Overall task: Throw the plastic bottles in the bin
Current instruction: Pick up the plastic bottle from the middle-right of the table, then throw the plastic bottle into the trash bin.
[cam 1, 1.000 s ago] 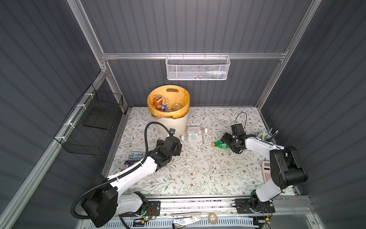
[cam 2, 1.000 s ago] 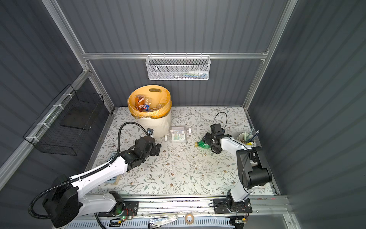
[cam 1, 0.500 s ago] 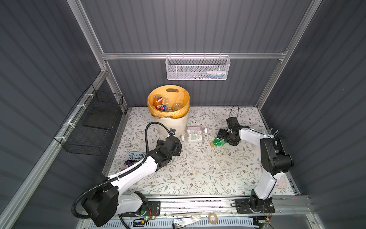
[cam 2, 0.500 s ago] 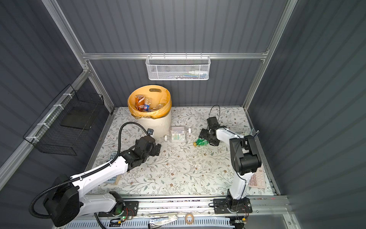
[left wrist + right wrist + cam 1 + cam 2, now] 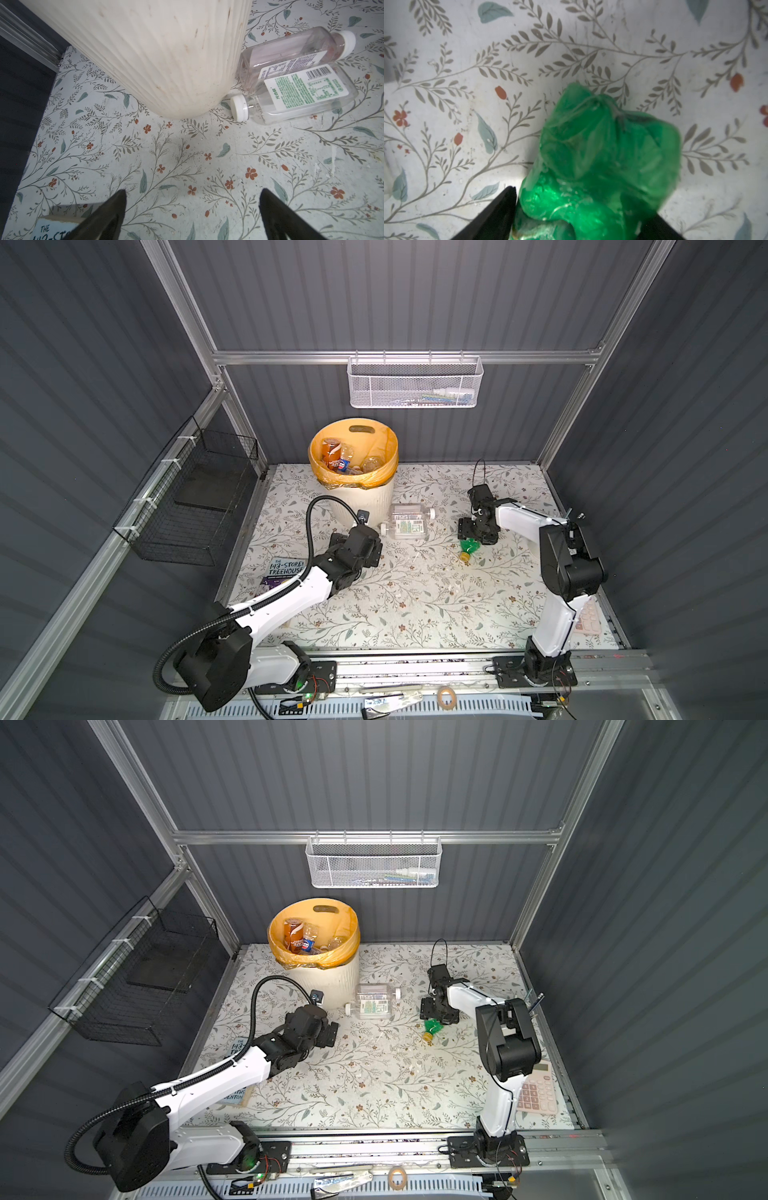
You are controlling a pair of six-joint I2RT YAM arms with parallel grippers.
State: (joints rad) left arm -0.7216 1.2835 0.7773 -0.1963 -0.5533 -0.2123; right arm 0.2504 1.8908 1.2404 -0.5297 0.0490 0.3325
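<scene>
Green crushed bottle (image 5: pixel 602 145) is lying well apart from the bin (image 5: pixel 371 501), the right gripper (image 5: pixel 583 204) bracketing it, clamp uncertain; the left gripper (image 5: pixel 192 194) is hanging fingers-apart beside the bin. Grasping is likely underway, needing firm closure, then lifting binward.

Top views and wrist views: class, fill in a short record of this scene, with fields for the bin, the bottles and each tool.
bin: cream ribbed bucket, orange liner, upright
binned bottles: several, mixed colours
clear bottles: two, lying side by side at the bin's base
green bottle: crumpled, lying on the floral mat
left tool: open, empty, over bare mat
right tool: fingers either side of the green bottle; a firm grip cannot be told
</scene>
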